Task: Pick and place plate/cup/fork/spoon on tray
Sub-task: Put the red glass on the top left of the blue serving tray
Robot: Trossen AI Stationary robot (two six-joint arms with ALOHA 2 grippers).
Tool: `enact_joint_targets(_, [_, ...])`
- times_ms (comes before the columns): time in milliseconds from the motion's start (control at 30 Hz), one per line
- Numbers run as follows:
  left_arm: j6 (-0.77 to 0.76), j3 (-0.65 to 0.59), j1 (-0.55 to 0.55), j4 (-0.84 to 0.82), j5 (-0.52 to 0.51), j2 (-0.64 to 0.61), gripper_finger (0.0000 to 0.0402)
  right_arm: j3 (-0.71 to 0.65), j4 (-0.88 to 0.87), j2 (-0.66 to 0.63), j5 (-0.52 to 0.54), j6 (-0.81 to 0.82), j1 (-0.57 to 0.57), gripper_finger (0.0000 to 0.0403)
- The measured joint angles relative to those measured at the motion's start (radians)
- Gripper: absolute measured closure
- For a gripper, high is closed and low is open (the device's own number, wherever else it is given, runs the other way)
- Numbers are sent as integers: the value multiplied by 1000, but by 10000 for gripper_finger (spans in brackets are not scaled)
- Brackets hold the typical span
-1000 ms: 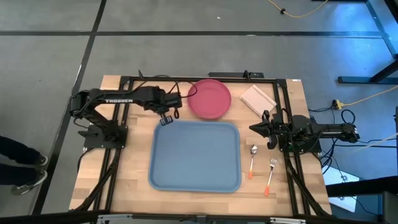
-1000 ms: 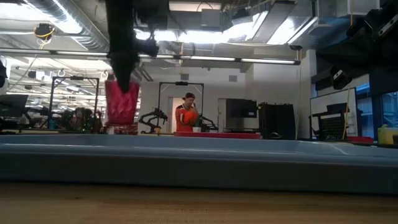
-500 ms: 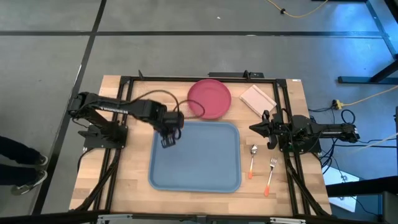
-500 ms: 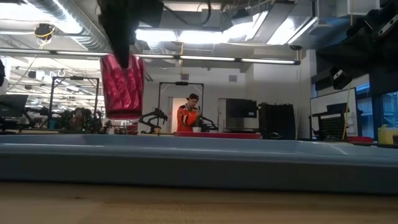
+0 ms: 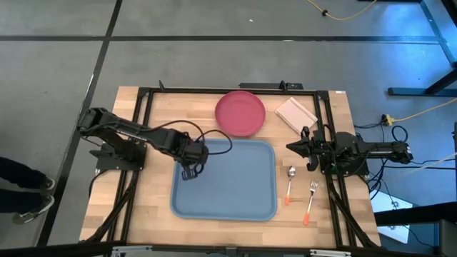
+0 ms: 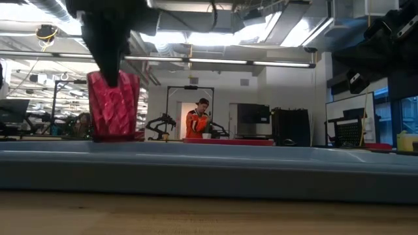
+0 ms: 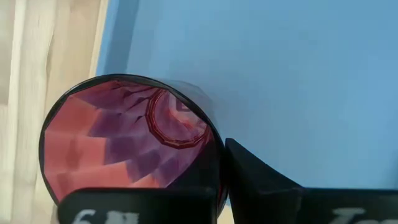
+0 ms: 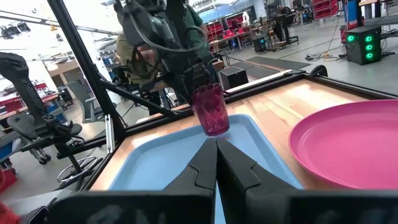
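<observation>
My left gripper (image 5: pixel 189 171) is shut on the dark red cup (image 6: pixel 114 108) over the left part of the light-blue tray (image 5: pixel 235 203). The cup also shows in the left wrist view (image 7: pixel 124 143) and the right wrist view (image 8: pixel 211 109). The pink-red plate (image 5: pixel 240 113) lies flat on the table beyond the tray's far edge. The spoon (image 5: pixel 290 182) and the fork (image 5: pixel 311 198) lie on the table right of the tray. My right gripper (image 5: pixel 293 148) is shut and empty at the table's right side. My left gripper holds the cup by its rim wall (image 7: pixel 214 163), one finger inside the cup and one finger (image 7: pixel 261 180) outside. The fingers come from above, pointing down. The cup hangs upright, mouth up, its base (image 8: pixel 216 130) down at the tray's rim height. I cannot tell whether it touches the tray floor.
A pale beige pad (image 5: pixel 295 112) lies at the far right of the table, next to the plate. Dark frame rails (image 5: pixel 143 128) run along the table's left, right and far sides. A person (image 6: pixel 194 121) stands in the room far behind the table.
My left gripper has carried the cup from beside the plate toward the table's near edge, over the tray's left part, and then down. The cup has stayed upright and now sits lower, its base near the tray's rim.
</observation>
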Motion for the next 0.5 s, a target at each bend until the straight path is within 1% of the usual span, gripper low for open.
enact_joint_targets(167, [-36, -26, 12, 17, -1, 0, 395, 0, 0, 0, 0, -1, 0, 395])
enact_joint_targets(500, [-35, -26, 11, 53, -1, 0, 382, 0, 0, 0, 0, 1, 0, 395])
